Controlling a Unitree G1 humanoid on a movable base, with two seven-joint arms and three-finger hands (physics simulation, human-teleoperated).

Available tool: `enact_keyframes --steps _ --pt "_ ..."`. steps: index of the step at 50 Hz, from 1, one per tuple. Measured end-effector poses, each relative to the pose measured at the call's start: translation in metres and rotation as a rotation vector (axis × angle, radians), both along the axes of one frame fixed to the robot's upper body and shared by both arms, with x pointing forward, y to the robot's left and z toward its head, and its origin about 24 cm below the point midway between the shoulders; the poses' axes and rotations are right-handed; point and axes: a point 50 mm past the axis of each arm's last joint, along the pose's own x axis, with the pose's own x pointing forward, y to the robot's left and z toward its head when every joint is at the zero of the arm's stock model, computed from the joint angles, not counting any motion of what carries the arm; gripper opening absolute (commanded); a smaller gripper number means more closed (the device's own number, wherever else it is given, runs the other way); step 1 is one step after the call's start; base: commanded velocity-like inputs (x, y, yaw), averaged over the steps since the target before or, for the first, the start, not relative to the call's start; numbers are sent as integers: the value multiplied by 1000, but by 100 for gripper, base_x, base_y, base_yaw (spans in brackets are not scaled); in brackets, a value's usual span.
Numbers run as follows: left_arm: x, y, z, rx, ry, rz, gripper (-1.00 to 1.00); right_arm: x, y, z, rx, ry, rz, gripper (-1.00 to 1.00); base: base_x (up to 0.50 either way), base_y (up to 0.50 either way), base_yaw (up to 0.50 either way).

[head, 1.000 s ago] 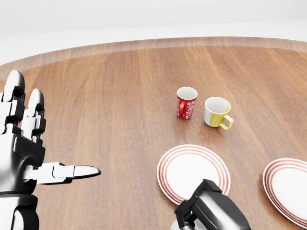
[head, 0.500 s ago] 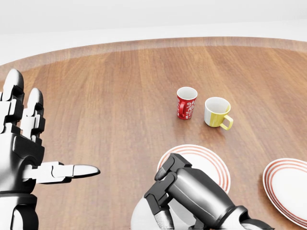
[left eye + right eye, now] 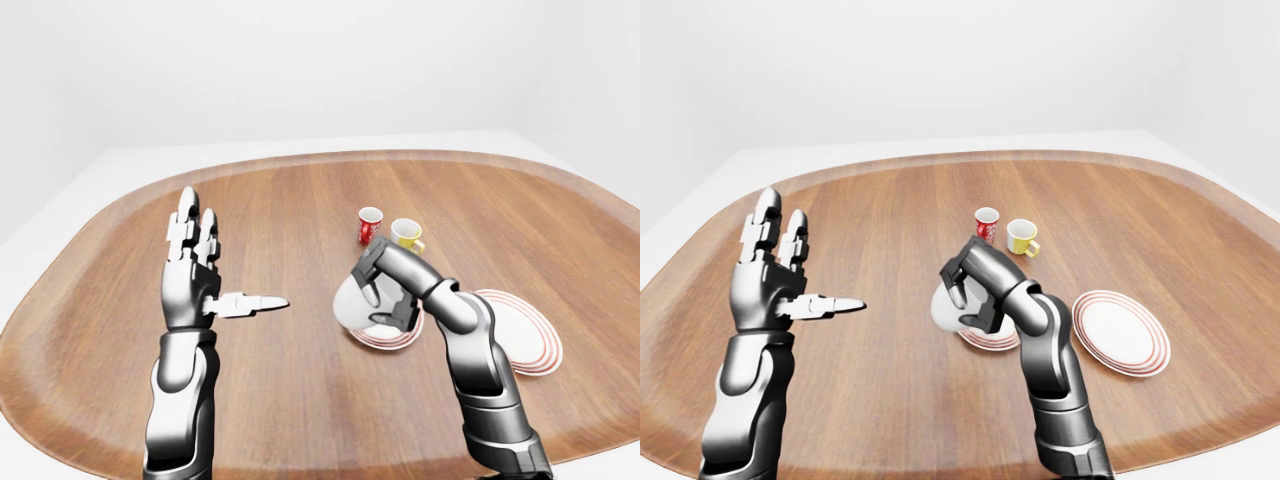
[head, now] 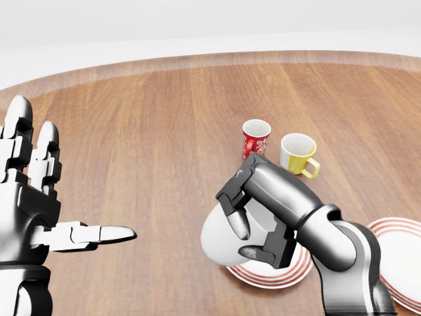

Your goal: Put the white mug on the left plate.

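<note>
Right hand now sits over the left plate's near-left rim, fingers wrapped round the white mug. A second ago the back of it poked in at the bottom edge of the head view, overlapping the plate's lower-right rim; half a second ago it had risen onto the plate's lower-left part with the mug's white body just showing. It has since climbed and pushed up the view, so the mug hangs tilted, bulging out past the plate's left rim, apparently clear of the table.

Left hand is well left of the plate, spread wide, holding nothing, unchanged across the frames.

Red mug and yellow mug stand above the plate in the head view, untouched. Right plate lies right of the left plate.

Judgement: carry phase nearly over. Mug is off-centre toward the plate's left edge and tipped, so it likely needs shifting right, righting, lowering, then release.
</note>
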Motion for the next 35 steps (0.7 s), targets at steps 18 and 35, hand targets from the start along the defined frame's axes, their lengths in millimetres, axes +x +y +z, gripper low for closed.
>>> enact_keyframes --steps 18,35 --pt "0 -1 -1 1 5 -1 100 44 -22 -11 -113 6 -140 -100 0 0 0" --pt "0 -1 -3 1 11 -3 100 81 -32 -48 -422 -58 -260 -100 0 0 0"
